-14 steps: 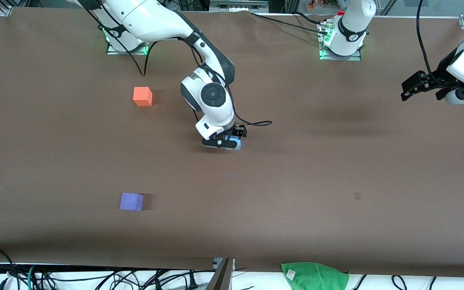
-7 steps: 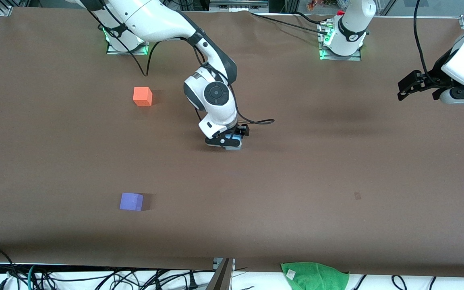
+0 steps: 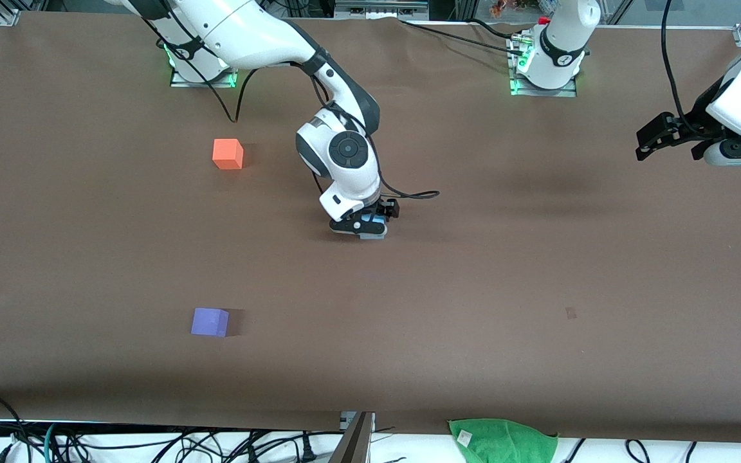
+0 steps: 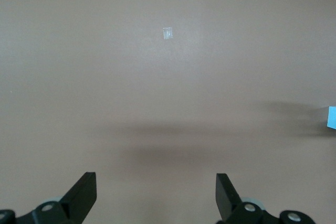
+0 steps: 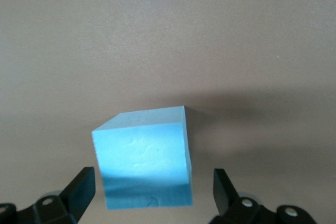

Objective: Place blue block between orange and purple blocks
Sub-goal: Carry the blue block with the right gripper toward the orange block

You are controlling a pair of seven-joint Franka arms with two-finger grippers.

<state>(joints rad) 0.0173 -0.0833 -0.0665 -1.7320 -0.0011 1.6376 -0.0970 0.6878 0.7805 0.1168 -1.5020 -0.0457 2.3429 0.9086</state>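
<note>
The sky-blue block [image 5: 142,156] sits on the brown table near its middle. My right gripper [image 3: 359,227] is low over it, fingers open on either side of the block with gaps showing in the right wrist view [image 5: 154,187]. In the front view only a sliver of the blue block [image 3: 379,224] shows past the fingers. The orange block [image 3: 228,154] lies toward the right arm's end, farther from the front camera. The purple block [image 3: 210,322] lies nearer to it. My left gripper [image 3: 648,139] is open and empty, waiting in the air at the left arm's end [image 4: 156,192].
A green cloth [image 3: 502,440] lies off the table's near edge. A black cable [image 3: 412,195] loops beside the right wrist. A small pale mark [image 4: 167,33] is on the table under the left wrist view.
My right gripper has shifted slightly toward the left arm's end and is still coming down over the blue block. My left gripper held still.
</note>
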